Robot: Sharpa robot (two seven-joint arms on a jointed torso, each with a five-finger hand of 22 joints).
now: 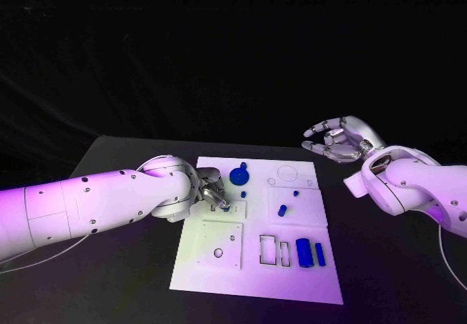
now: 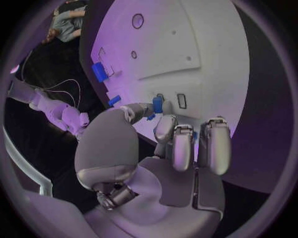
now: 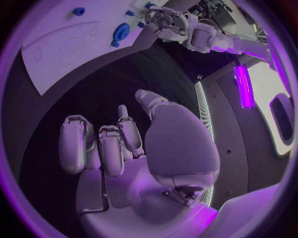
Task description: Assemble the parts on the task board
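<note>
From the head camera, my left hand (image 1: 212,191) is down on the upper left part of the task board (image 1: 258,277), fingertips meeting at a small blue part (image 1: 226,208) beside a little slot. Just past my fingers sits a round blue disc part (image 1: 238,177) with a small knob above it. A short blue peg (image 1: 282,210) stands further right on the board, and two long blue bars (image 1: 310,253) lie side by side near the board's lower right, next to two rectangular cut-outs. My right hand (image 1: 334,141) hangs in the air off the board's upper right corner, fingers curled loosely and apart, nothing in them.

In my left wrist view, thumb and one finger (image 2: 163,127) are pinching a small blue piece (image 2: 158,104) right against the white board (image 2: 205,44), next to a small rectangular slot (image 2: 182,100). My other fingers are curled in beside it. Two more blue pieces (image 2: 99,72) show at the board's far edge.

In my right wrist view, my right hand (image 3: 133,148) is over the dark table (image 3: 106,89), fingers parted, palm bare, holding nothing. Beyond it the board (image 3: 56,49) shows the blue disc (image 3: 121,32) and a small blue ring-shaped piece (image 3: 79,11), and my left hand (image 3: 164,22) is bent down onto the board's edge.
</note>
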